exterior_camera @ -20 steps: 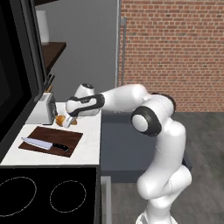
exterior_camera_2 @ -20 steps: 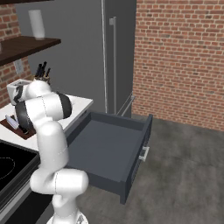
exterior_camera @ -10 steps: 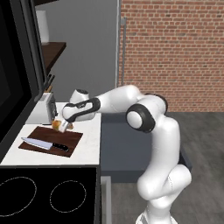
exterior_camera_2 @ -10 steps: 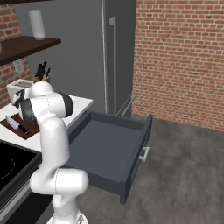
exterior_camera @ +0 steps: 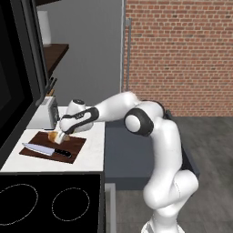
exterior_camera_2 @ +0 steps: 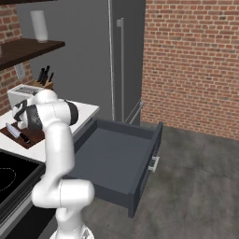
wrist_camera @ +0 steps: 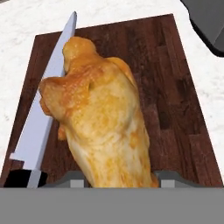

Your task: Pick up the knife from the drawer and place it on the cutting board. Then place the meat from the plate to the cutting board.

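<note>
The dark reddish cutting board (exterior_camera: 78, 144) lies on the white counter, and the knife (exterior_camera: 43, 150) rests along its front-left side. My gripper (exterior_camera: 62, 135) is low over the board's back edge, shut on the golden-brown meat (exterior_camera: 54, 135). In the hand view the meat (wrist_camera: 109, 122) is gripped between the two fingertips (wrist_camera: 73, 177) and hangs close over the board (wrist_camera: 179, 109), right beside the silver knife blade (wrist_camera: 48, 109). I cannot tell whether the meat touches the wood. The dark grey drawer (exterior_camera_2: 116, 158) stands pulled open. The plate is hidden.
A silver toaster (exterior_camera: 44, 113) stands just behind the board. The black cooktop (exterior_camera: 45, 202) adjoins the counter in front. A knife block (exterior_camera_2: 44, 79) sits by the wall, and the grey fridge (exterior_camera_2: 121, 56) rises behind the open drawer.
My gripper has carried the meat leftward and down, from beside the toaster to low over the cutting board. The knife and board have not moved.
</note>
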